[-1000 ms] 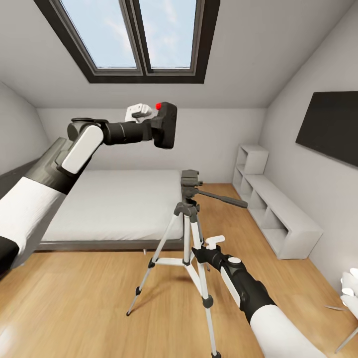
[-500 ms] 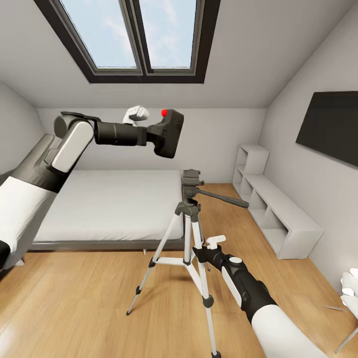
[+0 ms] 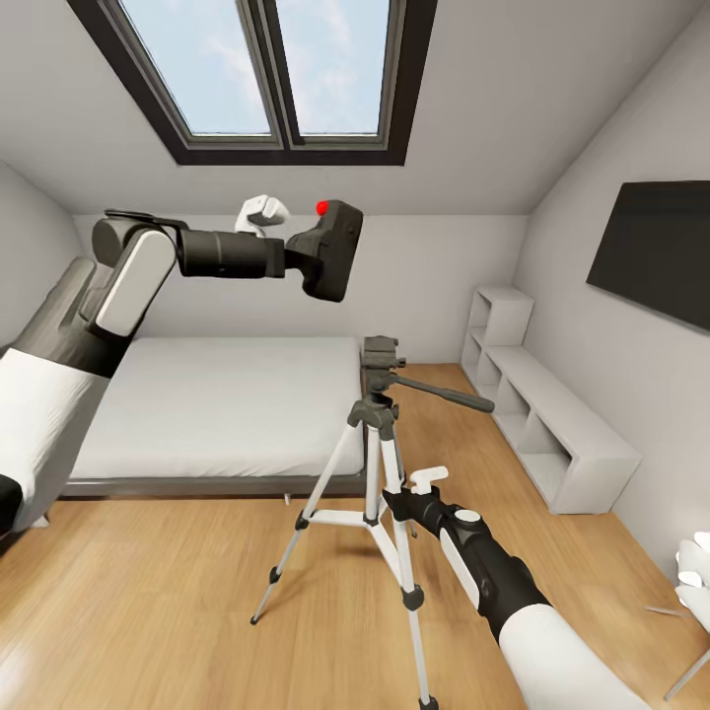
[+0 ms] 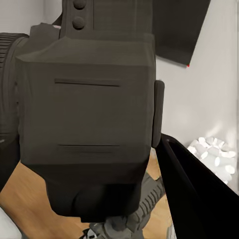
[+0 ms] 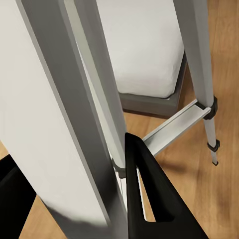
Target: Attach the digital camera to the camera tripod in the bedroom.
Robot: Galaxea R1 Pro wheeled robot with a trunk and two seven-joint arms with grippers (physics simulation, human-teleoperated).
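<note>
Camera (image 3: 330,248) pinched in left hand (image 3: 308,251), above tripod (image 3: 378,434); right hand (image 3: 402,503) pinching tripod leg.

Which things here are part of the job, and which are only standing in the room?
Part of the job:
- digital camera, held in the left tool
- camera tripod, one leg between the fingers of the right tool

Only standing around:
- bed
- white shelf unit
- black wall screen
- skylight

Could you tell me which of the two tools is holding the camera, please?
The left tool, raised above the tripod, holds the camera. The right tool is low at the tripod's legs.
</note>
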